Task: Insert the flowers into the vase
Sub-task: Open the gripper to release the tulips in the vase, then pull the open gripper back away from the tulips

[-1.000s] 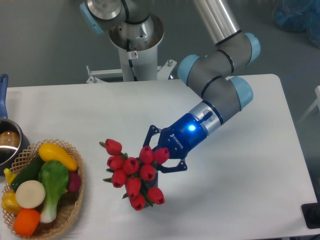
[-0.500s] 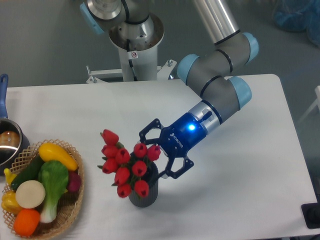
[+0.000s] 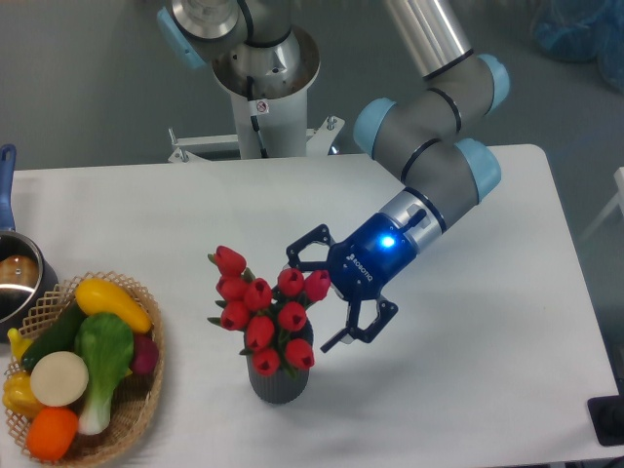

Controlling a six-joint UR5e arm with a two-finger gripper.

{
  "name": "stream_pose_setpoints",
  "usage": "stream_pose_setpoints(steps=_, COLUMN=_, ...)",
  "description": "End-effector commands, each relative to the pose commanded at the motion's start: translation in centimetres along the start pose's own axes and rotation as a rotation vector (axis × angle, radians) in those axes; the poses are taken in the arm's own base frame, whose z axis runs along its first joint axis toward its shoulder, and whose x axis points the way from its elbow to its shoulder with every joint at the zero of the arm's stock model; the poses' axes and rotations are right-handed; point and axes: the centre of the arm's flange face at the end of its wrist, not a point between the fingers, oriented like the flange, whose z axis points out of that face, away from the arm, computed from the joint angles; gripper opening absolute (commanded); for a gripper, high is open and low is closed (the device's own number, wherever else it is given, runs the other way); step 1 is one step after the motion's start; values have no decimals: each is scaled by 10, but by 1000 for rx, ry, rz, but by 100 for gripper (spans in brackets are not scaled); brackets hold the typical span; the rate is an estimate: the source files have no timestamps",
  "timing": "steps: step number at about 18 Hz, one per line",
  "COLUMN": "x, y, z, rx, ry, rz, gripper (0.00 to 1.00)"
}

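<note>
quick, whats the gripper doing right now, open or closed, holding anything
Gripper: open, fingers spread, holding nothing. It sits just right of the flowers, which stand in the vase.

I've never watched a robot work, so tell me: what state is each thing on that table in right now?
Tulips: standing in the vase, released.
Vase: upright, holding the tulips.
Pincer: open, just right of the tulips.
Wicker basket: full of toy vegetables.
Metal pot: at the left edge, partly out of view.
</note>
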Motion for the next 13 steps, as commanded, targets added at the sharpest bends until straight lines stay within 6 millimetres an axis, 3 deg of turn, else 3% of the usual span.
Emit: stream_pose_setpoints(steps=13, x=-1, y=11, z=1, rx=-103, ry=-39, rz=-1, gripper=100)
